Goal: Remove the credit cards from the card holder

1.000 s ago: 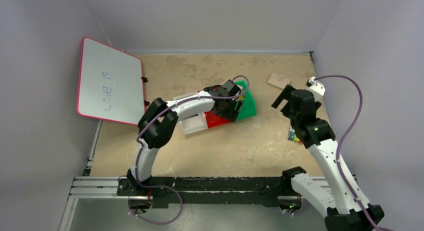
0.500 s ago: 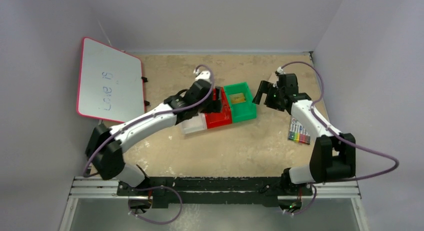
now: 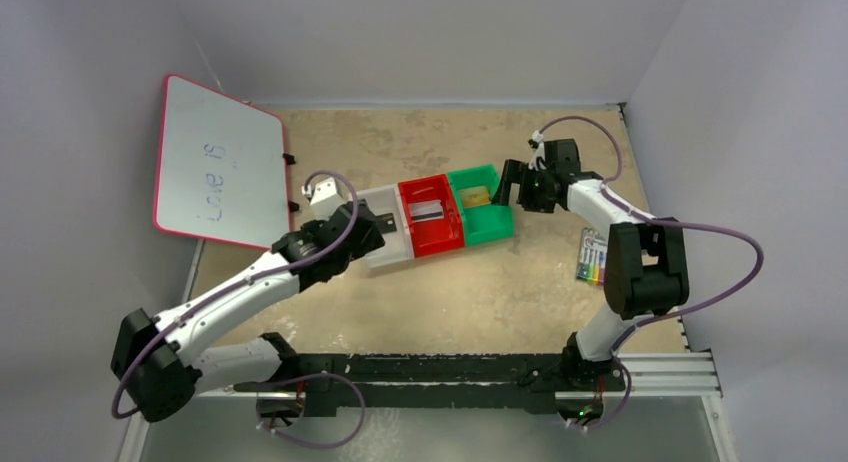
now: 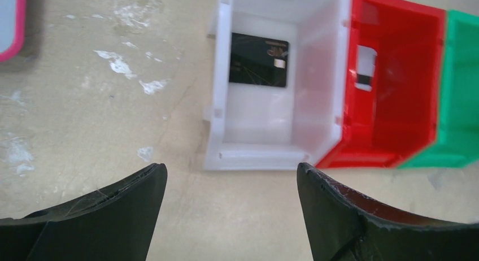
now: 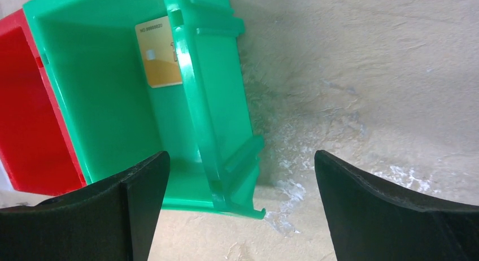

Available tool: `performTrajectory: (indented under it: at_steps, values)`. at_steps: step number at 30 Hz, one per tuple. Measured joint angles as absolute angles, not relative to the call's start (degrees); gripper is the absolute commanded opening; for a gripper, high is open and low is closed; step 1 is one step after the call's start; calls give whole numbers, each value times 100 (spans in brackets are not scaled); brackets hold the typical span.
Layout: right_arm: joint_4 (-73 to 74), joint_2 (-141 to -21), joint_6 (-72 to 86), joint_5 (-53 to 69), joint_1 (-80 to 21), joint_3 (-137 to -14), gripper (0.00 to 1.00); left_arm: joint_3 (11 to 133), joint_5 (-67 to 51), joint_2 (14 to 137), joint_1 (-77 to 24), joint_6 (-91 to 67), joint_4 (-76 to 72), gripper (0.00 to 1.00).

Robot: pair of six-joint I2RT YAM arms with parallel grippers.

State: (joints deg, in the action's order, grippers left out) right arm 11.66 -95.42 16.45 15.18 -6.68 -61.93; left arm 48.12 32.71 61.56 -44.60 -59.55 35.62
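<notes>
Tabletop bore three bins, each holding one card: black card, striped card, gold card. Left gripper and right gripper gaped wide, gripping nothing.

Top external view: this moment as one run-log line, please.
white plastic bin: black plastic card; red plastic bin: pale dark-striped card; green plastic bin: gold plastic card; left gripper: open; right gripper: open

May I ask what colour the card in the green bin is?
Gold card, best seen from the right wrist.
</notes>
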Motion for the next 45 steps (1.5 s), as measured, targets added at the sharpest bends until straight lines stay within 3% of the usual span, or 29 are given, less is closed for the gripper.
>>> performTrajectory:
  at_steps: [9, 17, 32, 37, 45]
  values:
    - [928, -9548, 1712, 2073, -670, -6018, 98, 4974, 2587, 7419, -3282, -5621, 2974, 85]
    - [663, -9242, 2045, 2510, -670, -5527, 97, 5787, 2110, 8768, -3039, -4834, 2248, 83]
    - [534, -9070, 2477, 2873, -663, -5358, 100, 6899, 1581, 9883, -2567, -4134, 1894, 83]
    - [937, -9076, 2558, 2231, -674, -5806, 100, 7030, 1535, 9948, -2432, -4073, 1846, 84]
    - [1542, -8879, 2574, 91, -670, -6744, 100, 7030, 1559, 9876, -2377, -3924, 1894, 87]
